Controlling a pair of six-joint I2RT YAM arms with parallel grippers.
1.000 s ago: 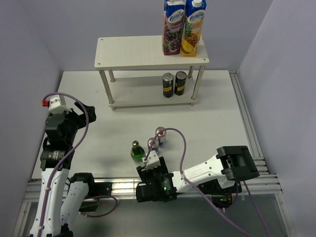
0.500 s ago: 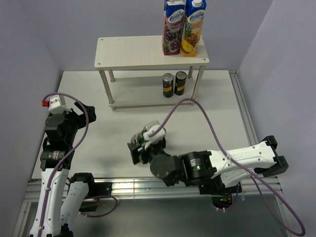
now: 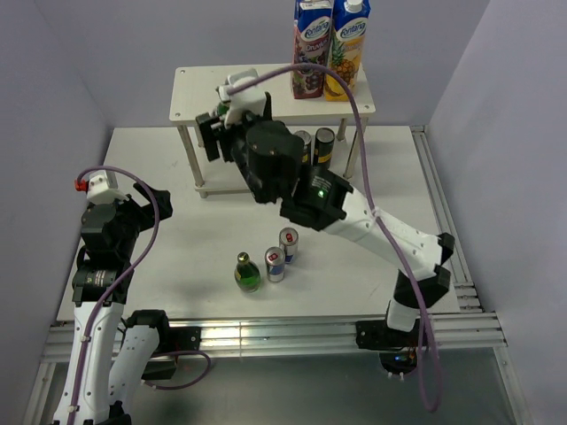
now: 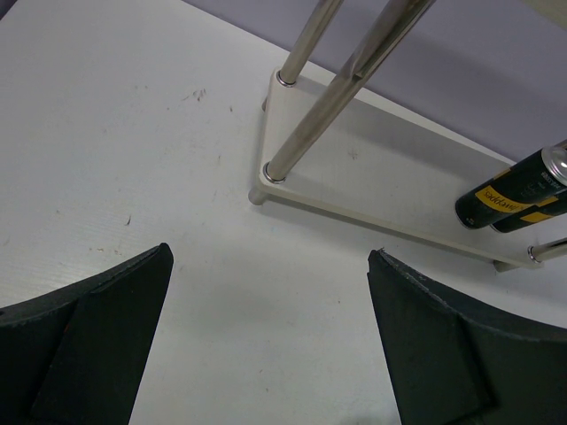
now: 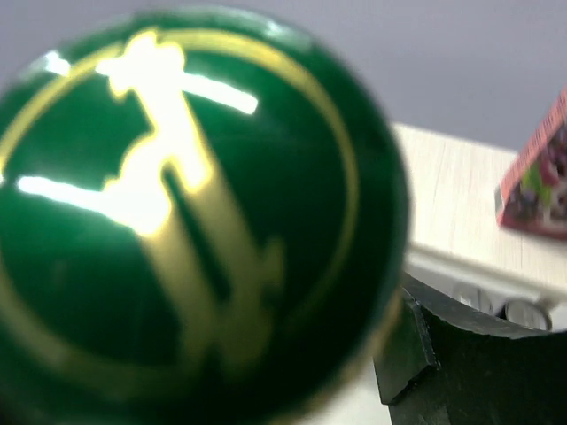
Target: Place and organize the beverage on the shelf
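Note:
My right gripper (image 3: 216, 133) is shut on a green glass bottle, held at the front left of the shelf (image 3: 197, 94), level with its top board. The bottle's green and gold cap (image 5: 195, 221) fills the right wrist view, with one black finger (image 5: 443, 363) beside it. A second green bottle (image 3: 246, 272) and two blue-silver cans (image 3: 275, 264) (image 3: 289, 244) stand on the table. Two black-gold cans (image 3: 323, 148) stand on the lower board, also in the left wrist view (image 4: 509, 190). My left gripper (image 3: 142, 208) is open and empty (image 4: 270, 354), high over the table at the left.
Two juice cartons (image 3: 312, 49) (image 3: 346, 49) stand on the right end of the top board. The right arm (image 3: 354, 217) stretches across the table's middle toward the shelf. The shelf's lower board (image 4: 399, 186) and front left legs (image 4: 306, 128) lie ahead of my left gripper.
My right arm has lifted a green bottle from the group near the table's front and swung it up and back to the shelf's front left. The left arm has not moved.

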